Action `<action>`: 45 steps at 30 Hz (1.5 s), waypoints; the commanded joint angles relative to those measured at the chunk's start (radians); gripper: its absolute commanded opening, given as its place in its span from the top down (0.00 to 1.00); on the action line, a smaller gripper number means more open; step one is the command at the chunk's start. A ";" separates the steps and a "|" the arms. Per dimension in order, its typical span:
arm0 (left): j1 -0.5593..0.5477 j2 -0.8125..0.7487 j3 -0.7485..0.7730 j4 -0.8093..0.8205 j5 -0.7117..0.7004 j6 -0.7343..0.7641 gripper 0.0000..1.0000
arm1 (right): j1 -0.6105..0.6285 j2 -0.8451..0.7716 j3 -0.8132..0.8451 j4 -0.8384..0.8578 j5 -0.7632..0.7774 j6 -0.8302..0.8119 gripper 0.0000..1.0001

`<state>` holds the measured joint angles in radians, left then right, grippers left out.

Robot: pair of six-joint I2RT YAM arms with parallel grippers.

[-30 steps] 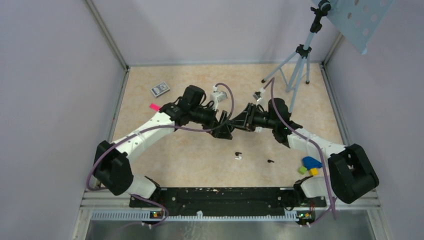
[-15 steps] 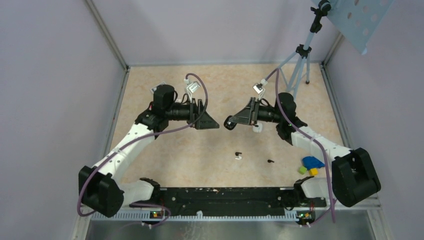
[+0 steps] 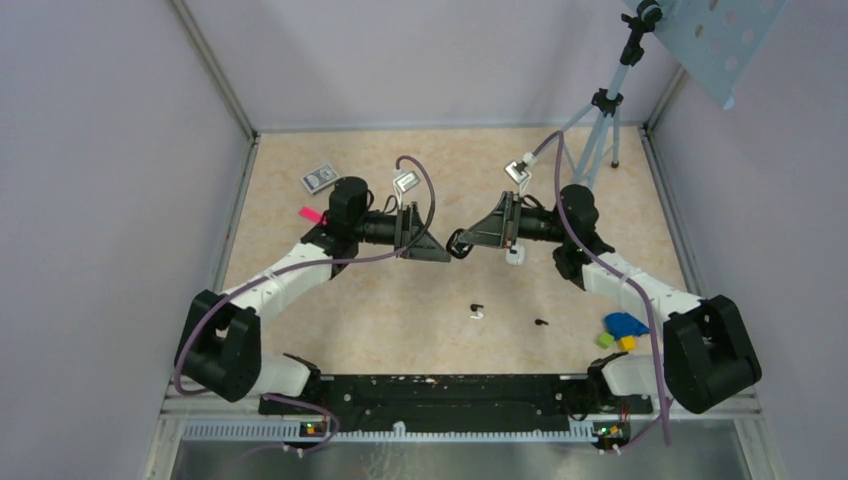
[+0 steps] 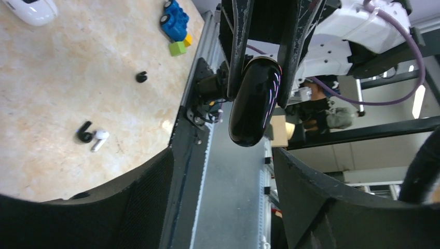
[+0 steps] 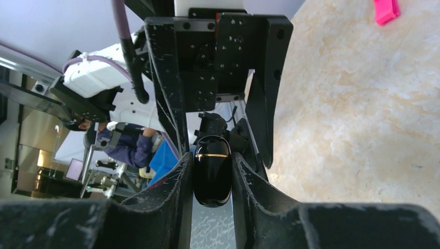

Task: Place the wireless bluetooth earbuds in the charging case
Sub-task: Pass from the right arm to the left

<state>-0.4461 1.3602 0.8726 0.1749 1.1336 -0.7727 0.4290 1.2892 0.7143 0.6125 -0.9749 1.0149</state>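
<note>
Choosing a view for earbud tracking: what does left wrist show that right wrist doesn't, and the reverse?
Left wrist only: a black earbud beside a white earbud, a second black earbud lying apart, the toy blocks and a white rounded object.
Right wrist only: a pink object at the top edge.
Both: the black charging case, clamped between the jaws of the right gripper.

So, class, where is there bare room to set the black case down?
Free: far strip between grey box and tripod; near-left patch between left arm and earbuds. Crowded: near right, around earbuds and toy blocks.
</note>
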 commanded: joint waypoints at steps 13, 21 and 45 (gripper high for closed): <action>-0.024 0.050 -0.078 0.578 0.022 -0.365 0.44 | -0.001 0.031 -0.007 0.203 -0.025 0.086 1.00; -0.050 0.086 -0.034 0.600 0.033 -0.386 0.57 | 0.004 0.028 -0.017 0.188 -0.018 0.081 1.00; -0.025 0.016 -0.066 0.518 -0.066 -0.367 1.00 | 0.018 -0.171 -0.045 -0.099 0.336 -0.026 0.19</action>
<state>-0.4805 1.4193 0.8181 0.6189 1.1164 -1.1282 0.4320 1.1736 0.7124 0.3904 -0.7582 0.9215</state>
